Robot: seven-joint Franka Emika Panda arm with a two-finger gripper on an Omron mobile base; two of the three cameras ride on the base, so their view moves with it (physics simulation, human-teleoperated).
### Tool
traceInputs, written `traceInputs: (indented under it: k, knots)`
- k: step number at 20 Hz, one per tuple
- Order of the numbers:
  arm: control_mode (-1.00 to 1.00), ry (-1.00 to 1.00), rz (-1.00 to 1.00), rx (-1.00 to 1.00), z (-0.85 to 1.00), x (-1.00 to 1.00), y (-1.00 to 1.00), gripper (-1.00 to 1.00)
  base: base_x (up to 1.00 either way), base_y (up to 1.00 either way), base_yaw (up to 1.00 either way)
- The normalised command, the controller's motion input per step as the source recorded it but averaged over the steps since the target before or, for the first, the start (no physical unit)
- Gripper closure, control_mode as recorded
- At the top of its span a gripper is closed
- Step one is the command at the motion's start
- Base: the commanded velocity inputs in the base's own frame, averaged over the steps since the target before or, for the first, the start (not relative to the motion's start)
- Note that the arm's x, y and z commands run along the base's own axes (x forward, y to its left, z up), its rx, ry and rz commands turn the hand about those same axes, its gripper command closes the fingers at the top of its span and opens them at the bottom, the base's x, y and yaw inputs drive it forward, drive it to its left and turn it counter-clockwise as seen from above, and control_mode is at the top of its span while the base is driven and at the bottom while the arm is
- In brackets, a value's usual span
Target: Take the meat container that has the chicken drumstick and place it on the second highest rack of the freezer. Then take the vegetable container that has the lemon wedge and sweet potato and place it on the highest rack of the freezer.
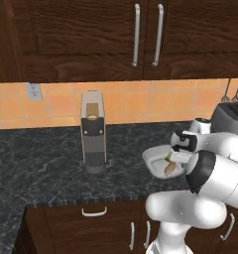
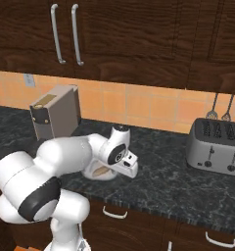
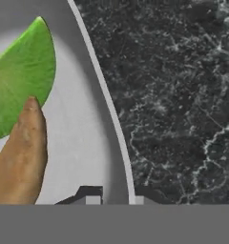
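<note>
The vegetable container (image 3: pixel 88 143) is a shallow white bowl on the dark counter. In it lie a green lemon wedge (image 3: pixel 21 90) and an orange-brown sweet potato (image 3: pixel 16 162). In the hand view my gripper (image 3: pixel 117 199) stands over the bowl's right rim, one fingertip inside the rim and one outside, shut on it. The left base view shows the same container (image 1: pixel 153 159) just under my hand, with the sweet potato (image 1: pixel 169 170) in it. In the right base view the container (image 2: pixel 97 172) is partly hidden by my arm. The meat container and the freezer are out of view.
A tall coffee machine (image 1: pixel 93 131) stands on the counter to the left of the bowl, against the orange tiled wall. A silver toaster (image 2: pixel 217 144) sits to the right, with utensils hanging behind it. Dark wall cabinets (image 1: pixel 141 34) hang overhead.
</note>
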Motion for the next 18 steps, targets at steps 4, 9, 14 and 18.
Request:
traceInputs:
  k: [4,9,14,18]
  knots:
    - [-1.00,-0.10,-0.01,0.03,0.44,-0.32,-0.10,1.00,0.00,0.00,0.00]
    - [-1.00,-0.16,-0.02,0.03,0.26,-0.11,0.00,1.00,0.00,0.00,0.00]
    - [-1.00,-0.12,-0.05,0.08,0.66,-0.24,-0.01,1.00,0.00,0.00,0.00]
    - [-1.00,-0.02,-0.01,0.06,0.83,-0.14,-0.14,1.00,0.00,0.00,0.00]
